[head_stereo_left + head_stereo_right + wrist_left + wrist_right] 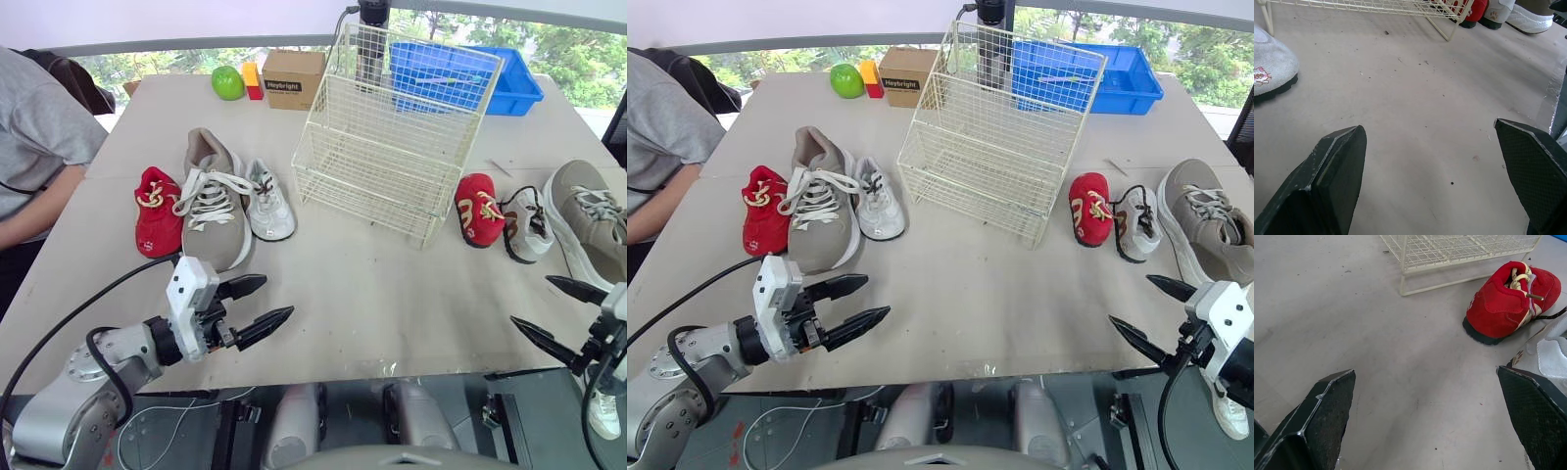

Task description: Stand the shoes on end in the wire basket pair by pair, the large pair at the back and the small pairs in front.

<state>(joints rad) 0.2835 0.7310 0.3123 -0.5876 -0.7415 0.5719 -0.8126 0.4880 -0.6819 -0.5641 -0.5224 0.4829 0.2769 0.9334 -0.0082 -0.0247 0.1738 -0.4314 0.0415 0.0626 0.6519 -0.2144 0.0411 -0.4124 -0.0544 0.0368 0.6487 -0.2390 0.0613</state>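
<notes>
Left jaws apart, low over the near edge of the pale, scuffed worktop (392, 294); right jaws apart too, over its near right part. Farther back at centre, wire basket (392, 127), leafy windows (147, 64) behind. Left of it, red shoe (157, 220), large grey shoe (217, 230) and white shoe (272, 211) side by side, lengthwise near-to-far, toes nearward. Right of it, second red shoe (477, 211), second white shoe (529, 230) and second grey shoe (588, 211), on roughly the same axis.

Right gripper (1424, 371), fingers spread wide, hangs over the worktop (1327, 308); red shoe (1503, 308) lies near a corner of the wire basket (1449, 249), white shoe (1547, 357) alongside.
</notes>
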